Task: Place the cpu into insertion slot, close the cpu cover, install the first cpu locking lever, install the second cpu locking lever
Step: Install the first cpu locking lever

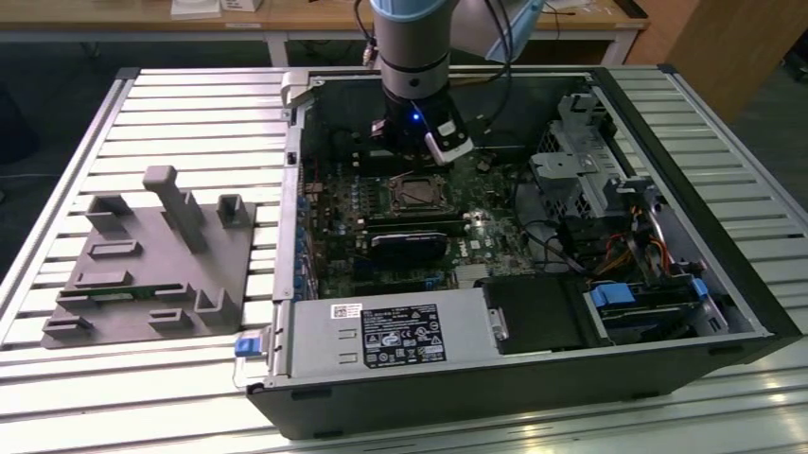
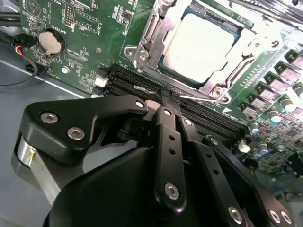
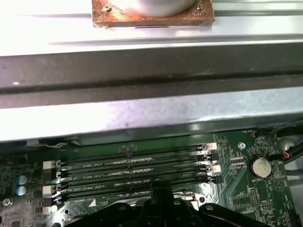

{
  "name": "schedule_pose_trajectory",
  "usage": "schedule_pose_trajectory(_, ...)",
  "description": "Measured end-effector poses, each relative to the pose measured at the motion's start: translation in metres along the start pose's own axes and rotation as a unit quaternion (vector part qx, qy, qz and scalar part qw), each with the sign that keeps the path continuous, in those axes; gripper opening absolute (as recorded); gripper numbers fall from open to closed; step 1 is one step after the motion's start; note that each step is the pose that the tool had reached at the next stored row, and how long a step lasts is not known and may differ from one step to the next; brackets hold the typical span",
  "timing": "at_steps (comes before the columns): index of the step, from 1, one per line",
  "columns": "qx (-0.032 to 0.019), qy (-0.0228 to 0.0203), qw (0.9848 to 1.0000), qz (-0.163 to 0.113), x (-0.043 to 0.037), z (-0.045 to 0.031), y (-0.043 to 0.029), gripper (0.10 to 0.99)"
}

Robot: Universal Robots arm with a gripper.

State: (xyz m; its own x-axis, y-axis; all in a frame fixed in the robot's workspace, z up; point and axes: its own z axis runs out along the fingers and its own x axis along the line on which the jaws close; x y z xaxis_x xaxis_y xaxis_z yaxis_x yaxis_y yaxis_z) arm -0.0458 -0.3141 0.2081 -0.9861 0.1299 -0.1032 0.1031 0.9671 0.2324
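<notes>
**CPU seated, cover down, gripper parked by the socket edge**

So the cpu is sitting flat in its socket on the motherboard, silvery face up. The cpu cover is lying down over it, with the chip showing through the square window.

In the second wrist view the gripper is just beside the socket, on the side where the black memory slots run. Its fingers are pressed together with no gap I can see. A thin metal lever rod runs along that socket edge right at the fingertips. I honestly can't tell if it's caught between them or only touching.

A coin battery sits further off on the board.

From the exterior view, the arm comes straight down into the open computer case, which lies on a slatted table. A grey fixture sits on the table at the exterior view's left, close beside the case.
</notes>
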Motion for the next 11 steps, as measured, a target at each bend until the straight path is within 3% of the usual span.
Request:
schedule_pose_trajectory(6, 0.0009, -0.0146, 0.9999, 0.000, 0.0014, 0.0042, -0.0011, 0.106)
schedule_pose_trajectory(11, 0.0045, -0.0192, 0.9997, 0.013, 0.0016, 0.0054, -0.0011, 0.106)
